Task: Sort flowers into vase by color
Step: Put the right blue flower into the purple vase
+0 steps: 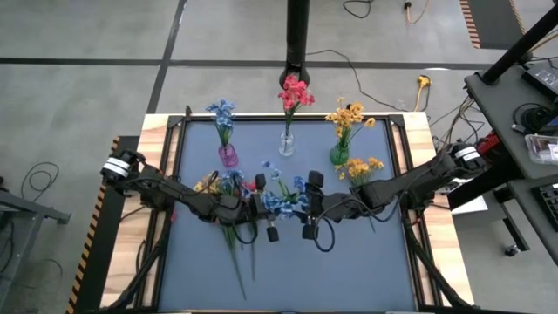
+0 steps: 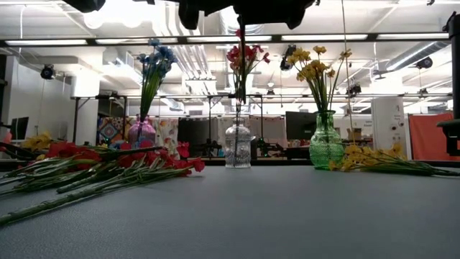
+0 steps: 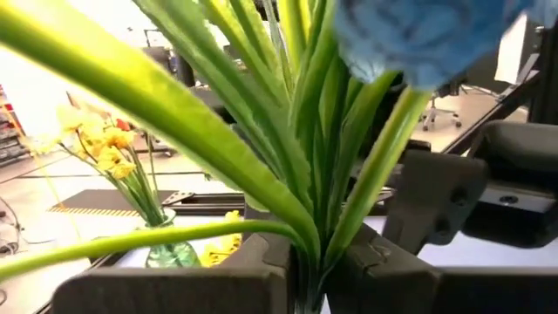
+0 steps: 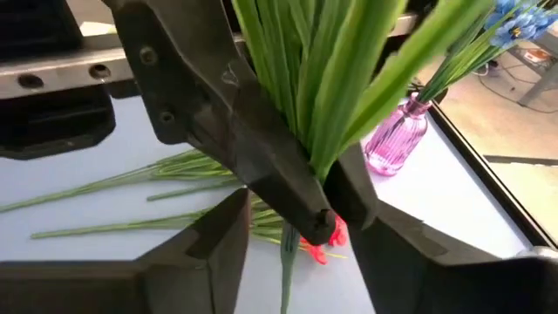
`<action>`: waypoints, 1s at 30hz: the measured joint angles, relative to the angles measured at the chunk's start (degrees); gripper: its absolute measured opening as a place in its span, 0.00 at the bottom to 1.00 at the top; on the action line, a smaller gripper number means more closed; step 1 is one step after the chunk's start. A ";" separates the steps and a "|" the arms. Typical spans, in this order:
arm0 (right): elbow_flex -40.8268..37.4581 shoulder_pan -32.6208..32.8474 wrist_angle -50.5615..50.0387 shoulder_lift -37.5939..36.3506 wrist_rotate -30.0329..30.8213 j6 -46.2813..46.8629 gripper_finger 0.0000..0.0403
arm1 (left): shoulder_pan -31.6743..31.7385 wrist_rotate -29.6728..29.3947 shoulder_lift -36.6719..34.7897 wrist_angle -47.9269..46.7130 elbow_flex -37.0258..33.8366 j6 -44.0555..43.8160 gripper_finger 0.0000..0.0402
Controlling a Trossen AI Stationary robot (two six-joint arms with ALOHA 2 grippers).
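Observation:
My left gripper (image 1: 266, 208) is shut on a blue flower sprig (image 1: 281, 202), raised above the table's middle. My right gripper (image 1: 305, 206) faces it, open. In the right wrist view its fingers (image 4: 218, 240) stand on either side of the sprig's stem (image 4: 288, 266) and of the left gripper's fingertips (image 4: 318, 222). Three vases stand along the far side. The pink vase (image 1: 227, 156) holds blue flowers, the clear vase (image 1: 287, 145) red ones, and the green vase (image 1: 340, 155) yellow ones. Loose red, blue and yellow sprigs (image 1: 228, 185) lie on the table's left part. My left gripper pinches the blue sprig between its two fingers (image 3: 261, 270) at the bundle of green stem and leaves (image 3: 307, 249) below the blossom (image 3: 418, 35). The sprig is lifted clear of the table. Its leaves fan out past the fingers.
A loose yellow sprig (image 1: 362, 166) lies by the green vase. Long green stems (image 1: 235, 257) of the loose pile reach toward the near edge. The near right part of the blue-grey mat (image 1: 366, 270) is bare. A dark pole (image 1: 297, 35) stands beyond the far edge.

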 joint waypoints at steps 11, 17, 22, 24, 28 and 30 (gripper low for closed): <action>0.01 1.44 -8.23 -5.48 -0.20 1.39 0.63 | 0.02 -2.69 -2.30 -0.72 -0.09 -4.04 0.03; -0.04 2.93 -12.85 -8.55 -0.46 1.56 0.70 | 0.02 -7.17 -3.60 -3.51 -0.15 -7.80 0.03; -0.04 3.68 -17.05 -10.67 -0.46 2.92 0.74 | 0.00 -9.26 -6.23 -4.40 0.25 -8.66 0.03; -0.06 3.89 -19.29 -11.30 -0.44 3.92 0.75 | 0.02 -10.05 -7.44 -5.57 0.85 -8.56 0.03; -0.58 3.91 -21.30 -12.04 -0.43 5.18 0.77 | 0.07 -15.85 -10.33 -12.36 2.31 -10.28 0.03; -0.98 3.92 -21.27 -12.24 -0.45 5.59 0.78 | 0.40 -18.04 -12.50 -18.26 3.10 -14.64 0.03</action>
